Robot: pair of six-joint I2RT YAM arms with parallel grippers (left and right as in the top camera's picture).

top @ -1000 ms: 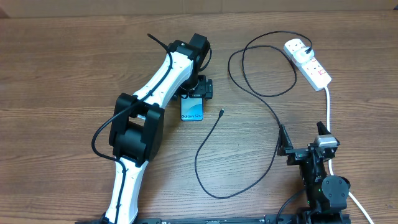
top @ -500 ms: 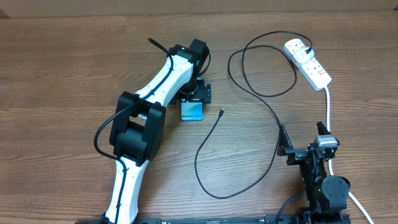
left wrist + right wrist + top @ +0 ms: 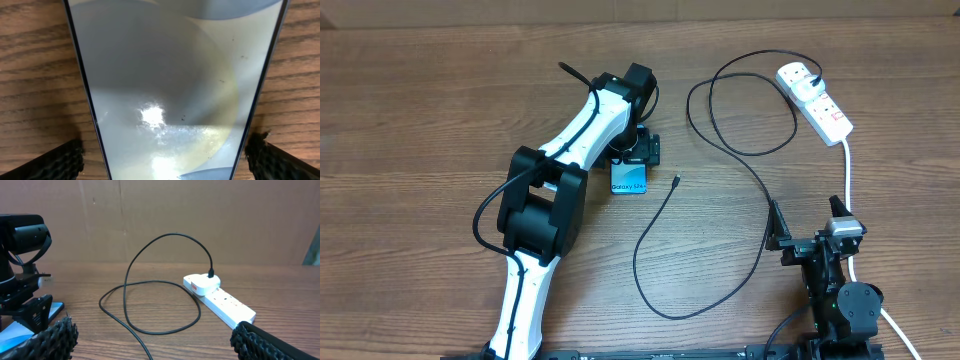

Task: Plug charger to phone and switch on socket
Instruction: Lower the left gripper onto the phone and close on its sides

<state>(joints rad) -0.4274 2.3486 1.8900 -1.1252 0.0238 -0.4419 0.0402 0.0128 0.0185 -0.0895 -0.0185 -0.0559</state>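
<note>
**Left tool spread wide over the phone, charger not plugged into it**

Only a slight shift of the left arm toward the near edge since a second ago; phone, charger and socket lying where they were.

Left tool [image 3: 165,159] pointing straight down over the phone [image 3: 630,179], opened as wide as it goes, one finger [image 3: 60,160] on each side of the screen and clear of its edges, gripping nothing. Phone flat on the tabletop [image 3: 420,120] near the middle, screen up, its far end hidden under the tool in the overhead view.

Charger [image 3: 760,180] loose on the wood: connector tip [image 3: 677,181] just to the right of the phone, not touching it. From there a long curve toward the near edge, then up past the right arm into a loop, ending at the white plug [image 3: 796,75] seated in the far end of the socket [image 3: 825,110]. Socket at the far right, well apart from the phone; switch position too small to tell.

Right tool [image 3: 806,222] raised at the near right, fully spread, empty, facing the socket from a distance.
</note>
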